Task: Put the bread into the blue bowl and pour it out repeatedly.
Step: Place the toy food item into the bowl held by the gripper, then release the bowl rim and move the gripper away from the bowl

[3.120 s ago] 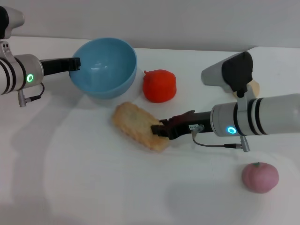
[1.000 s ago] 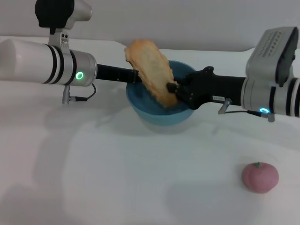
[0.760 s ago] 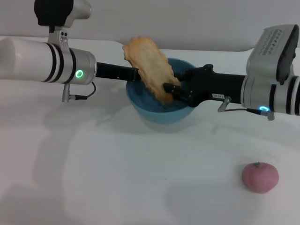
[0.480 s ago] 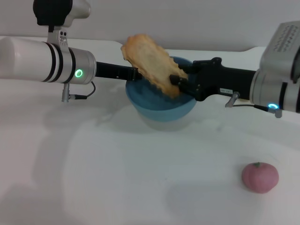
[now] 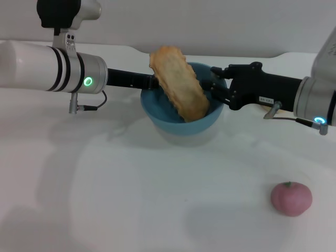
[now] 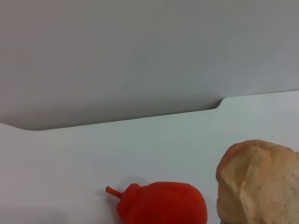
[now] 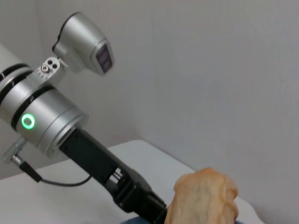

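Note:
The bread (image 5: 179, 84) stands tilted in the blue bowl (image 5: 163, 118), lower end inside, upper end sticking up above the rim. My left gripper (image 5: 150, 82) is shut on the bowl's left rim and holds it just above the table. On the bowl's right side my right gripper (image 5: 211, 88) is open, its fingers close beside the bread. The bread's top (image 6: 259, 182) also shows in the left wrist view. The right wrist view has the bread (image 7: 203, 198) and the left gripper (image 7: 140, 198).
A pink round fruit (image 5: 291, 198) lies on the white table (image 5: 131, 199) at the front right. A red pepper-like toy (image 6: 161, 204) sits on the table beyond the bowl, seen only in the left wrist view. A grey wall lies behind.
The right gripper lifted the bread off the table and lowered it into the bowl, which the left gripper carried to the middle. It has now let go and drawn back to the right.

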`<control>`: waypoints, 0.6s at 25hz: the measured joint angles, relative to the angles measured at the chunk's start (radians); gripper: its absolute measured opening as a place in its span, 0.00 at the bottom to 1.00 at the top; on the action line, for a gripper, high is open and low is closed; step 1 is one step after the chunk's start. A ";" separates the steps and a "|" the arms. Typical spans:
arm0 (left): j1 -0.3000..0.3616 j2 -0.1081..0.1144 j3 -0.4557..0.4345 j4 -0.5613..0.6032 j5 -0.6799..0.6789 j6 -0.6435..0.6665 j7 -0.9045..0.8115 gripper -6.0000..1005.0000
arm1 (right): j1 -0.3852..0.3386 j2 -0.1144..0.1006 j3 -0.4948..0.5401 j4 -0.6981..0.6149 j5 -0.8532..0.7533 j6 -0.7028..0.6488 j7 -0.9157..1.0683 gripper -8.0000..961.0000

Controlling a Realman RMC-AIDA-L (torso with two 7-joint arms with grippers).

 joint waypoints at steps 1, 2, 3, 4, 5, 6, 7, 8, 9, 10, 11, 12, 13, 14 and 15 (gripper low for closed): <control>0.000 0.000 0.000 0.000 0.000 0.000 0.001 0.02 | -0.009 0.000 0.000 -0.014 0.002 -0.001 0.000 0.37; 0.000 0.000 0.000 0.000 0.000 0.000 0.001 0.02 | -0.019 0.000 0.001 -0.031 0.003 -0.001 0.000 0.37; 0.000 0.000 0.000 0.000 0.000 0.000 0.002 0.02 | -0.032 0.001 0.007 -0.051 0.008 -0.001 0.000 0.37; 0.000 0.000 0.001 -0.001 0.000 0.000 0.003 0.02 | -0.042 0.002 0.013 -0.065 0.013 -0.001 0.000 0.37; 0.000 0.000 0.002 -0.002 0.000 0.000 0.004 0.02 | -0.058 0.004 0.029 -0.082 0.029 -0.001 -0.001 0.37; 0.000 -0.001 0.004 -0.003 0.000 0.002 0.004 0.02 | -0.071 0.005 0.047 -0.090 0.056 -0.003 -0.004 0.37; 0.001 -0.001 0.008 -0.004 0.000 0.006 0.004 0.02 | -0.084 0.005 0.066 -0.092 0.091 -0.001 -0.006 0.37; 0.003 -0.002 0.013 -0.004 0.000 0.009 0.005 0.02 | -0.093 0.005 0.082 -0.089 0.132 -0.002 -0.008 0.37; 0.006 -0.002 0.020 -0.003 0.001 0.013 0.005 0.02 | -0.107 0.003 0.106 -0.079 0.193 -0.001 -0.013 0.37; 0.008 -0.003 0.036 -0.002 0.000 0.019 0.005 0.02 | -0.117 0.002 0.128 -0.066 0.252 -0.001 -0.023 0.37; 0.009 -0.004 0.051 -0.002 0.000 0.026 0.005 0.02 | -0.129 0.001 0.142 -0.055 0.312 -0.002 -0.044 0.37; 0.009 -0.004 0.066 -0.003 0.000 0.030 0.005 0.02 | -0.141 0.001 0.155 -0.045 0.361 -0.003 -0.067 0.37; 0.008 -0.004 0.090 -0.005 0.000 0.037 0.005 0.02 | -0.155 0.001 0.166 -0.035 0.410 -0.011 -0.103 0.37; 0.007 -0.005 0.107 -0.007 0.000 0.038 0.005 0.02 | -0.167 0.000 0.175 -0.024 0.453 -0.022 -0.138 0.37; 0.007 -0.006 0.120 -0.007 -0.002 0.037 0.005 0.02 | -0.180 0.001 0.181 -0.011 0.491 -0.037 -0.174 0.37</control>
